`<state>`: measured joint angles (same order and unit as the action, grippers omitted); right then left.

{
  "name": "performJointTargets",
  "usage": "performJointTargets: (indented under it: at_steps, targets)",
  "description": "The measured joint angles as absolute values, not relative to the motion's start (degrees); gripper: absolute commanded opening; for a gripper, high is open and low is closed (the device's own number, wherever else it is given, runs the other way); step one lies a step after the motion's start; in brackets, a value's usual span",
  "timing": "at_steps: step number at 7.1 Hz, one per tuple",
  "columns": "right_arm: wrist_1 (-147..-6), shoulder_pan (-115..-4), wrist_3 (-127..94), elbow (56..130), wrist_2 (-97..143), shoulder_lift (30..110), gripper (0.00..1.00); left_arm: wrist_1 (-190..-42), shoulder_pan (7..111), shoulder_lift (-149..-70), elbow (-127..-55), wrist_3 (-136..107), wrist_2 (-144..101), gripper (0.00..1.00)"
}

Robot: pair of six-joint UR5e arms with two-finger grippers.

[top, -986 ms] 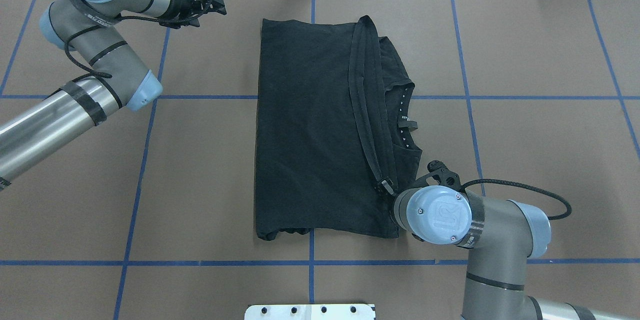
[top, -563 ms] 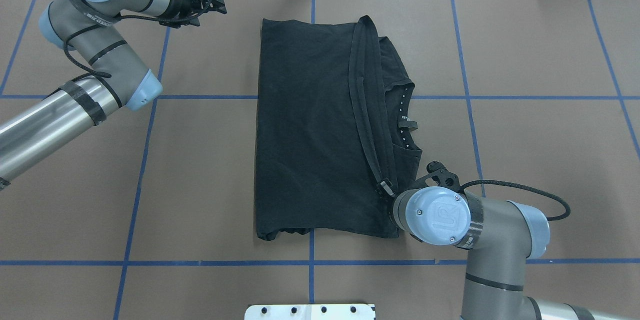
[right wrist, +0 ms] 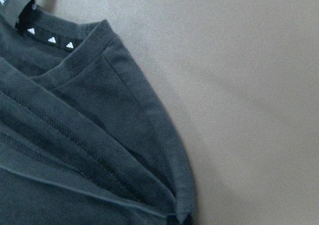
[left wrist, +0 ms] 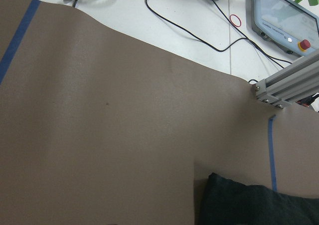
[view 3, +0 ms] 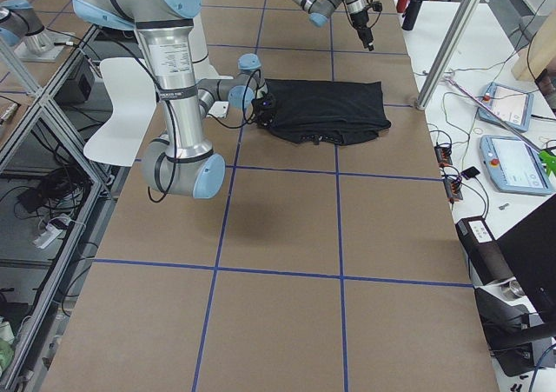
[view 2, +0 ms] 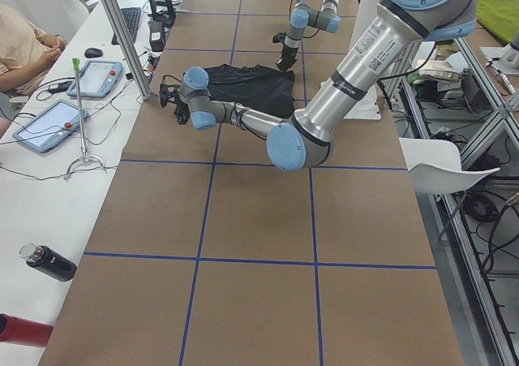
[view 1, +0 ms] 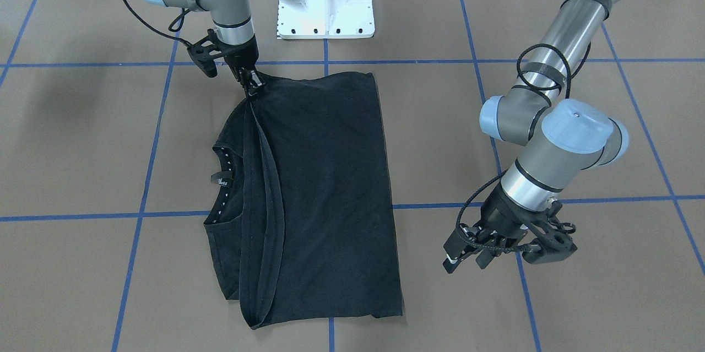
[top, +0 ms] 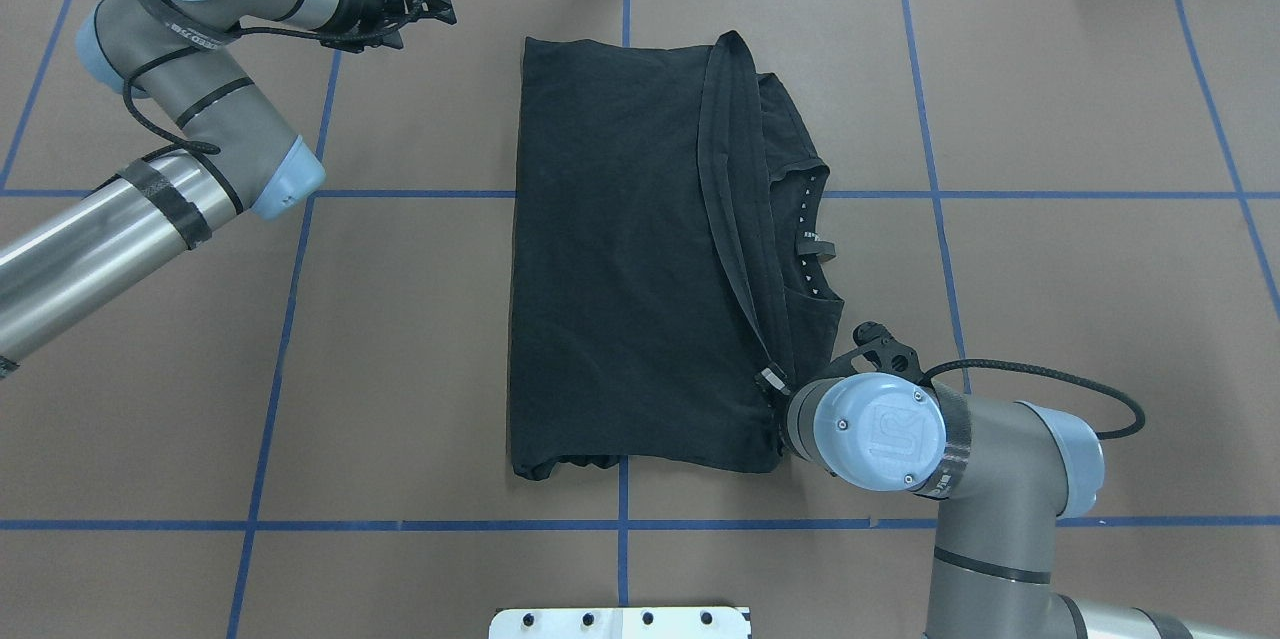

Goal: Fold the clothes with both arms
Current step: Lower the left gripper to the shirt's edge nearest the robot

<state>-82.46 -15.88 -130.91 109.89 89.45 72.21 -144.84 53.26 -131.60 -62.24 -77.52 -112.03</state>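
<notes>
Judging from the front-facing view, the fold is taken to be partly done. The black T-shirt (view 1: 325, 187) lies on the desk (view 1: 551, 120) with its lower part already laid over the upper. Its doubled hem runs away from the right end effector (view 1: 252, 87), whose fingers are closed on the hem's corner, and a further fold and some smoothing are judged to remain. The right arm is bent steeply down over that corner. The left end effector (view 1: 468, 255) is held raised and well apart from the cloth, its fingers spread and empty. In the overhead view the dotted collar (top: 812, 249) is seen exposed just beyond the right end effector, and the left arm is folded back at the elbow, its wrist pointed toward the garment's far corner. From the side views nothing further can be told of either grip. By the left wrist camera only a dark corner of the garment is shown ahead of the left end effector. By the right wrist camera the layered hem and its corner are shown close to the right end effector.
</notes>
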Motion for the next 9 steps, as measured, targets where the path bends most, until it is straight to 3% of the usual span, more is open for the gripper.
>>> performJointTargets:
  at_steps: [3,6,9]
  targets:
    - [-82.5,-16.1,-130.8,112.1,90.1,72.7,0.00,-145.0,53.2,-129.7,-65.3,-78.0,-112.2,0.85]
    - [-82.5,-16.3,-130.7,117.0,90.2,75.5,0.00,-145.2,46.2,-118.6,-83.9,-92.0,-111.2,0.99]
    - [-82.5,-16.2,-130.7,118.7,90.1,76.3,0.00,-145.0,33.6,-110.9,-97.1,-105.5,-106.3,1.00]
